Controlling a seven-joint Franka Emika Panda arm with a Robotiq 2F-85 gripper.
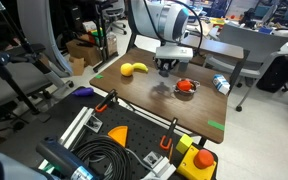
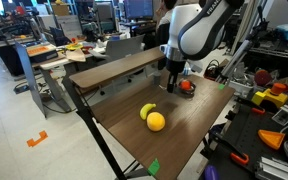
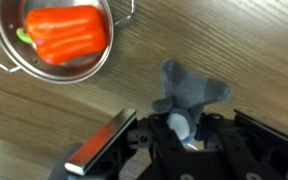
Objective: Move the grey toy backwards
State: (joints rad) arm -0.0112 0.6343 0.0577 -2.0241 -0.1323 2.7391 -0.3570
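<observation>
I'm at the grasp step, jaws closed on the grey toy [image 3: 192, 92] beside the dish [image 3: 9, 65]; next I draw it backwards.

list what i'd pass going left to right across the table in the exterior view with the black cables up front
In an exterior view: yellow fruit → gripper → red item on a dish → pale bottle. The grey toy is held in the gripper there, so it is left out.
</observation>
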